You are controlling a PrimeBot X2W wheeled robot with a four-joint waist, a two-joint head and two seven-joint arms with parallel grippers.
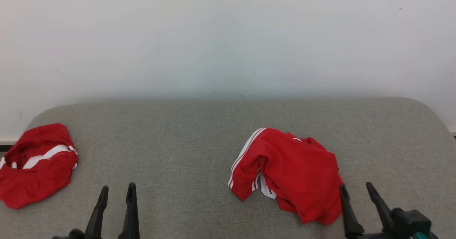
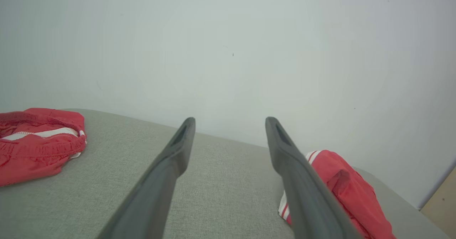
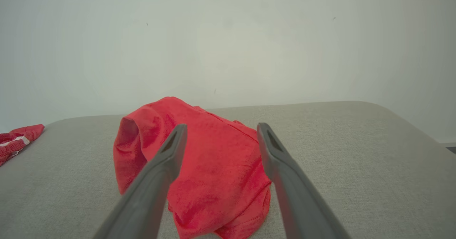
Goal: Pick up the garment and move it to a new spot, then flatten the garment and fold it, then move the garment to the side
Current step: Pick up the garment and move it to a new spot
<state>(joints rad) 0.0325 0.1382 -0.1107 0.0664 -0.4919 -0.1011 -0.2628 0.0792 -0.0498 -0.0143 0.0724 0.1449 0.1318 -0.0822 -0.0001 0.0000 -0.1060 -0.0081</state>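
Observation:
A crumpled red garment [image 1: 299, 171] with white side stripes lies in a heap right of centre on the grey padded table [image 1: 178, 139]. My right gripper [image 1: 356, 185] stands open just in front of its right edge, apart from the cloth. In the right wrist view the heap [image 3: 213, 160] lies right beyond the spread fingers [image 3: 167, 160] of that gripper [image 3: 220, 125]. My left gripper [image 1: 117, 187] is open and empty at the lower left. In the left wrist view the garment [image 2: 342, 182] shows past the open gripper [image 2: 229, 119].
A second red garment [image 1: 35, 167] with a white stripe lies bunched at the table's far left edge, also seen in the left wrist view [image 2: 35, 146] and the right wrist view [image 3: 16, 139]. A white wall [image 1: 228, 36] rises behind the table.

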